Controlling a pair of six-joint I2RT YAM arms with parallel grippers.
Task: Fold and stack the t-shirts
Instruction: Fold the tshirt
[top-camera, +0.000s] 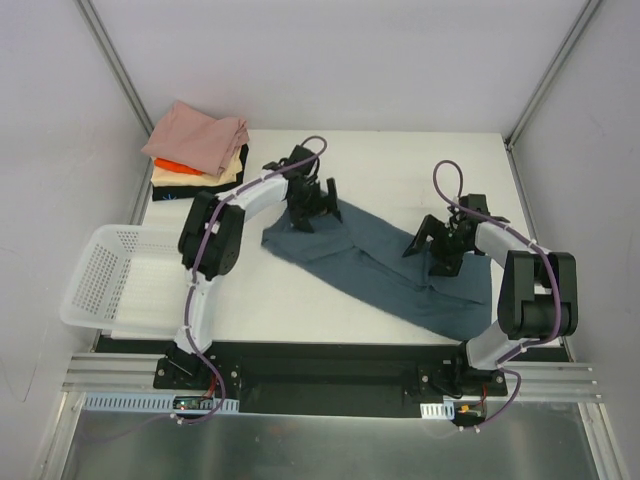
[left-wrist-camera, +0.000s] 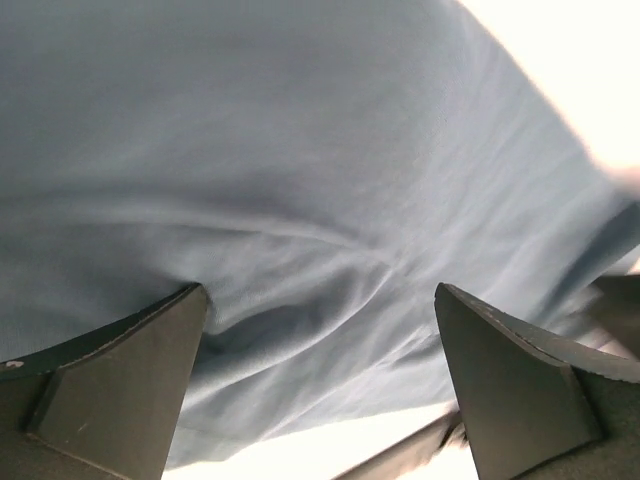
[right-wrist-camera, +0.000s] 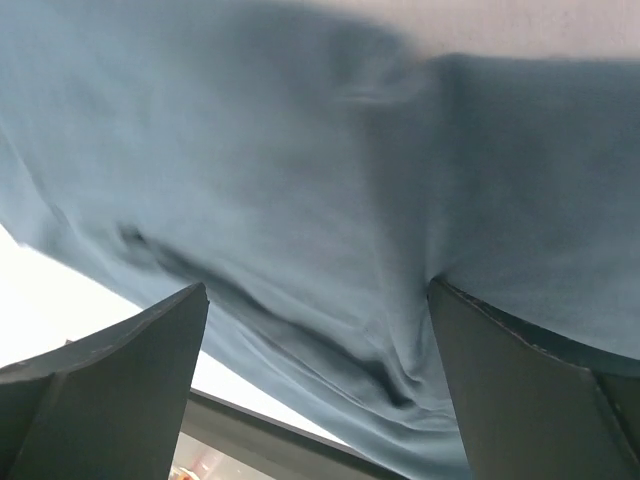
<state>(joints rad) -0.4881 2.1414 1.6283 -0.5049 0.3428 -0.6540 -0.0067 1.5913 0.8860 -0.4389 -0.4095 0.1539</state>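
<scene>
Tabletop (top-camera: 400, 170), white between pale walls (top-camera: 330, 60), bears a slate-blue t-shirt (top-camera: 380, 272) under left pincer (top-camera: 315, 205) and right pincer (top-camera: 432, 252), both gaping.

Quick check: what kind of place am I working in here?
Probably a lab test cell: plain white panel walls, an aluminium mounting rail along the near edge, a white plastic lattice basket.

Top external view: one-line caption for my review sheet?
Left end effector and right end effector, both open, over a rumpled slate-blue t-shirt; folded stack far left, basket nearby.
</scene>
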